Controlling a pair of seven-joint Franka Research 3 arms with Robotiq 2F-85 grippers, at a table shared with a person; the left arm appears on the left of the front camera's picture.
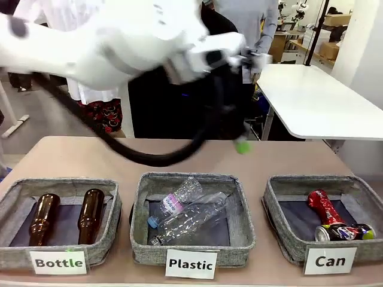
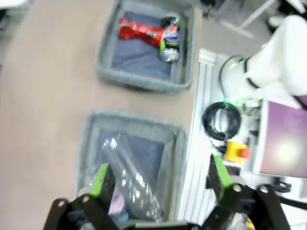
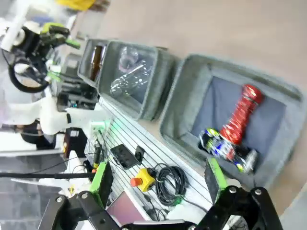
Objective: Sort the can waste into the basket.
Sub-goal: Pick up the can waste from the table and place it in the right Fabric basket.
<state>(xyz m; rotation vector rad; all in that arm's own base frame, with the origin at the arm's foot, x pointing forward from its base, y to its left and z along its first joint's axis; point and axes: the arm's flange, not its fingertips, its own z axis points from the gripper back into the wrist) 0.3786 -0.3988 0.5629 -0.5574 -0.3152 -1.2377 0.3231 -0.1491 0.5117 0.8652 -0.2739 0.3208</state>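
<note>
3 grey baskets sit in a row along the near edge of the table (image 1: 78, 155), labelled "Bottle", "Plastic" and "Can". The Can basket (image 1: 281, 230) is at the robot's right, and both cans lie in it: the crushed red can (image 1: 324, 207) slants across the dark base, and the dark printed can (image 1: 344, 232) lies on its side at the red one's near end, touching it, silver top toward the basket's middle. The Plastic basket (image 1: 194, 254) holds clear bottles (image 1: 188, 216); the Bottle basket (image 1: 12, 254) holds 2 brown bottles (image 1: 43, 218) side by side.

The left arm (image 1: 108, 51) sweeps across the top of the front view, blurred, well above the table. From its wrist, the left gripper (image 2: 158, 177) hangs over the Plastic basket with fingers wide apart, nothing between them. The right gripper (image 3: 158, 177) is up high too, fingers spread and empty, looking down on the Can basket. A person (image 1: 254, 27) stands behind the table.
</note>
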